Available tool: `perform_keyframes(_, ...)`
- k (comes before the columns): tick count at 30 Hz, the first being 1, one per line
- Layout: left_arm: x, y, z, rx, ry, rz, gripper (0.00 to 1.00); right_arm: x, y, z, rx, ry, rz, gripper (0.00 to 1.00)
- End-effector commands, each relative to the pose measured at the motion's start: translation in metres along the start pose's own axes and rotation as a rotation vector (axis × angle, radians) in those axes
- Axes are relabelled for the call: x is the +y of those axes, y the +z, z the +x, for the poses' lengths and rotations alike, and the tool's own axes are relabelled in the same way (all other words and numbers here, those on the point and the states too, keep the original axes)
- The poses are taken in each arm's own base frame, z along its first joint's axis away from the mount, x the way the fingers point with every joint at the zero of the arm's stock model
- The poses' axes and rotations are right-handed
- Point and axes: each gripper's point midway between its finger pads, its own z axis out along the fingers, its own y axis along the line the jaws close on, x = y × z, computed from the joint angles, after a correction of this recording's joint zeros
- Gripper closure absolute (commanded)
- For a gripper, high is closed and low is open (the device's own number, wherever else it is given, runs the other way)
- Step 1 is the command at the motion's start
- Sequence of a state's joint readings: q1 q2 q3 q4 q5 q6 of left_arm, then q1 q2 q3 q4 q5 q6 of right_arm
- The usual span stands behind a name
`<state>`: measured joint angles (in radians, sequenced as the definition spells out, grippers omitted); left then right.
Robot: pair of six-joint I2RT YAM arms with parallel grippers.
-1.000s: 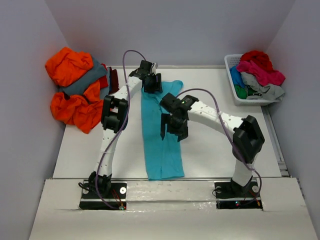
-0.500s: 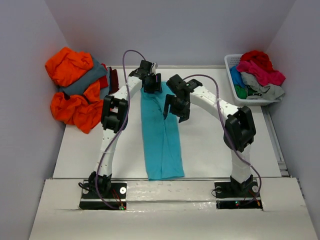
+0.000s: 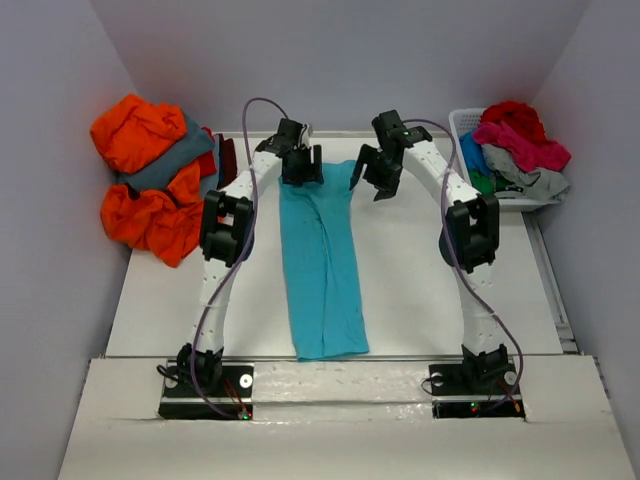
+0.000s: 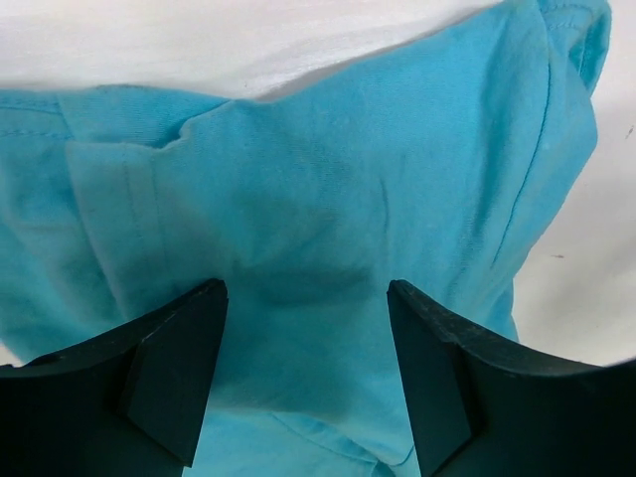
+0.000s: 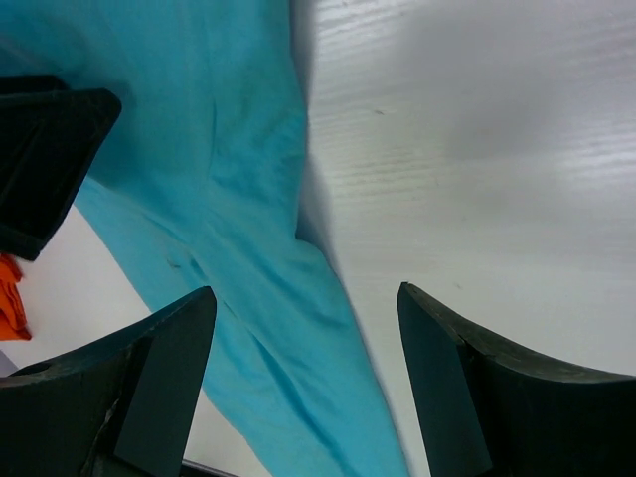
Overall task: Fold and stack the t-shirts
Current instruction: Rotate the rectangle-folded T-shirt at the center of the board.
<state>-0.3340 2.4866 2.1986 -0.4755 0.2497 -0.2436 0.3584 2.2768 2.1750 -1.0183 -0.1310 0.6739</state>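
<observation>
A turquoise t-shirt (image 3: pixel 325 270) lies folded into a long narrow strip down the middle of the table. My left gripper (image 3: pixel 302 168) hangs over its far end, open, with turquoise cloth (image 4: pixel 328 169) under the spread fingers (image 4: pixel 169 368) and nothing pinched between them. My right gripper (image 3: pixel 372 180) is open beside the strip's far right corner. In the right wrist view it (image 5: pixel 303 388) straddles the right edge of the cloth (image 5: pixel 229 149) and bare table. More t-shirts lie in a heap at the left, orange (image 3: pixel 140 215) and slate grey (image 3: pixel 170 165).
A white slatted basket (image 3: pixel 478 200) at the far right holds red, pink, light grey and green shirts (image 3: pixel 520 145). A maroon piece (image 3: pixel 228 158) shows beside the left heap. Grey walls close in the table on three sides.
My right arm has swung from over the middle of the strip to its far right corner, jaws still wide. The left gripper stayed at the far end and its jaws spread further.
</observation>
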Motion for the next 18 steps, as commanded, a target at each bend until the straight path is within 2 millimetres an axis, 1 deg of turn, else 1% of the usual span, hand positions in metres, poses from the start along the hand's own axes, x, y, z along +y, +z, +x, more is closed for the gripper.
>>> perform_keyframes(1, -0.02, -0.071, -0.061, -0.17, 0.041, -0.005, 0.19, 0.013, 0.007, -0.014, 0.017, -0.046, -0.077, 0.21)
perform_keyframes(2, -0.023, -0.084, -0.07, -0.199, 0.054, -0.008, 0.18, 0.015, 0.008, -0.015, 0.016, -0.05, -0.088, 0.21)
perform_keyframes(3, -0.023, -0.09, -0.074, -0.211, 0.059, -0.017, 0.18, 0.013, 0.01, -0.02, 0.012, -0.04, -0.104, 0.21)
perform_keyframes(4, -0.024, -0.103, -0.081, -0.237, 0.062, -0.034, 0.18, 0.009, 0.014, -0.024, 0.013, -0.025, -0.106, 0.21)
perform_keyframes(5, -0.025, -0.109, -0.084, -0.247, 0.065, -0.034, 0.18, 0.01, 0.015, -0.024, 0.015, -0.023, -0.115, 0.21)
perform_keyframes(6, -0.032, -0.115, -0.084, -0.252, 0.07, -0.03, 0.17, 0.006, 0.02, -0.031, 0.011, -0.005, -0.124, 0.21)
perform_keyframes(7, -0.032, -0.116, -0.085, -0.252, 0.068, -0.033, 0.16, 0.007, 0.022, -0.032, 0.011, -0.003, -0.129, 0.21)
perform_keyframes(8, -0.034, -0.12, -0.09, -0.264, 0.066, -0.032, 0.16, 0.002, 0.021, -0.044, 0.0, 0.019, -0.149, 0.21)
perform_keyframes(9, -0.034, -0.12, -0.091, -0.26, 0.067, -0.037, 0.16, 0.005, 0.022, -0.045, 0.002, 0.02, -0.164, 0.21)
perform_keyframes(10, -0.03, -0.111, -0.086, -0.236, 0.061, -0.047, 0.16, 0.002, 0.023, -0.053, -0.005, 0.036, -0.172, 0.22)
perform_keyframes(11, -0.027, -0.109, -0.083, -0.216, 0.057, -0.059, 0.16, 0.005, 0.024, -0.054, -0.003, 0.039, -0.182, 0.22)
perform_keyframes(12, -0.027, -0.108, -0.084, -0.219, 0.055, -0.062, 0.16, 0.004, 0.025, -0.061, -0.002, 0.048, -0.202, 0.22)
perform_keyframes(13, -0.026, -0.107, -0.083, -0.218, 0.053, -0.064, 0.16, 0.0, 0.03, -0.063, 0.006, 0.058, -0.208, 0.22)
perform_keyframes(14, -0.025, -0.105, -0.08, -0.209, 0.05, -0.068, 0.16, 0.003, 0.03, -0.063, 0.008, 0.059, -0.22, 0.22)
perform_keyframes(16, -0.02, -0.103, -0.078, -0.206, 0.039, -0.091, 0.16, 0.001, 0.03, -0.072, -0.003, 0.068, -0.251, 0.23)
perform_keyframes(18, -0.013, -0.098, -0.073, -0.187, 0.033, -0.121, 0.16, 0.002, 0.036, -0.07, 0.01, 0.071, -0.263, 0.24)
